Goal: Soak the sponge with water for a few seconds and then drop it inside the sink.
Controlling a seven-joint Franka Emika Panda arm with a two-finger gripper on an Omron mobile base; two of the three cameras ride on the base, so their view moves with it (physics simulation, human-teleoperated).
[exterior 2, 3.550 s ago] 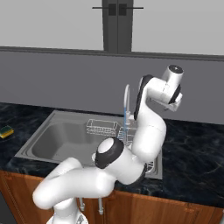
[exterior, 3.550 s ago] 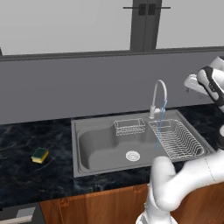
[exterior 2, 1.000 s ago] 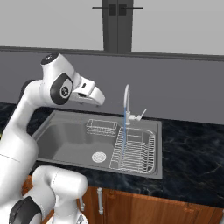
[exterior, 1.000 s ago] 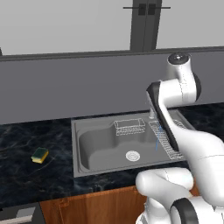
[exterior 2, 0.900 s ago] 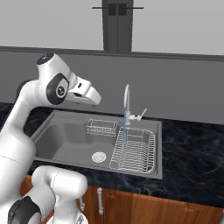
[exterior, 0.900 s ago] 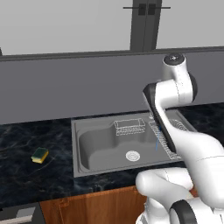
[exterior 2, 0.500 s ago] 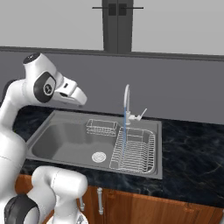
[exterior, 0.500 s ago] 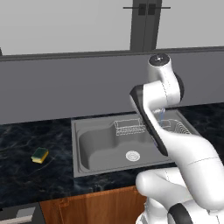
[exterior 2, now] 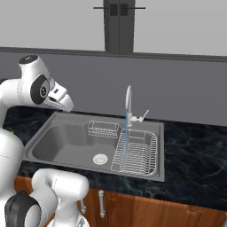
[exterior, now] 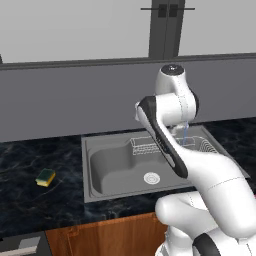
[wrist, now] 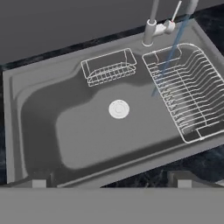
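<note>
The gripper hangs high above the sink, looking down into the basin, with its two light grey finger tips standing wide apart at the near edge of the hand view and nothing between them. Straight ahead of the gripper and below it lies the round drain in the basin floor. Beyond the drain, against the far wall of the basin, sits a small wire basket. Off to the gripper's right in the hand view, the wire dish rack fills the right part of the sink, and the faucet rises at the far rim beside it. The water falls as a thin pale-blue stream from the spout down into the rack, well clear of the fingers. In the left base view the sponge rests flat on the dark marbled counter, well apart from the gripper, out past the left rim of the sink and untouched. In the right base view the hand sits over the sink's far left corner, tilted downward toward the basin.
</note>
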